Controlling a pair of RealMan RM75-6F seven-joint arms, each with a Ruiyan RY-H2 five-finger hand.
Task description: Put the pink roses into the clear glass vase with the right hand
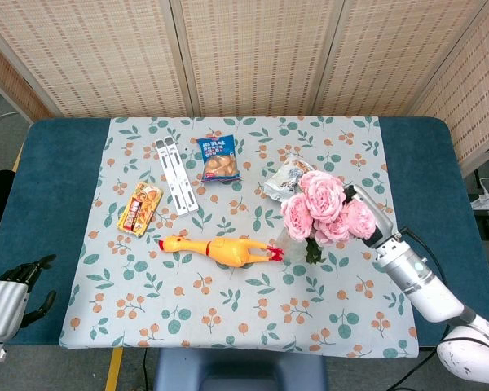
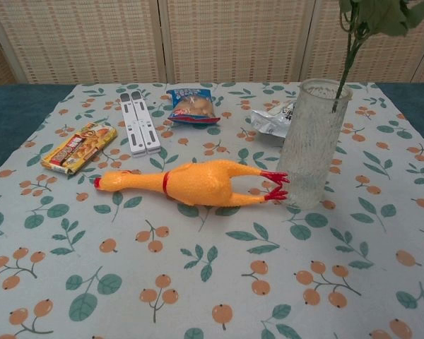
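Observation:
A bunch of pink roses (image 1: pixel 322 213) hangs over the clear glass vase (image 2: pixel 312 145), which stands right of centre on the floral cloth. My right hand (image 1: pixel 367 210) holds the bunch from the right; the blooms hide most of its fingers. In the chest view the green stem (image 2: pixel 344 70) slants down, its lower end just inside the vase mouth, with leaves (image 2: pixel 381 14) at the top edge. In the head view the blooms cover part of the vase. My left hand (image 1: pixel 18 285) rests off the cloth at the lower left, fingers apart, holding nothing.
A yellow rubber chicken (image 2: pixel 191 182) lies just left of the vase, its red feet against the glass. Further back are a silver packet (image 1: pixel 289 177), a blue snack bag (image 1: pixel 218 157), a white folded stand (image 1: pixel 175 175) and an orange snack bar (image 1: pixel 139 207).

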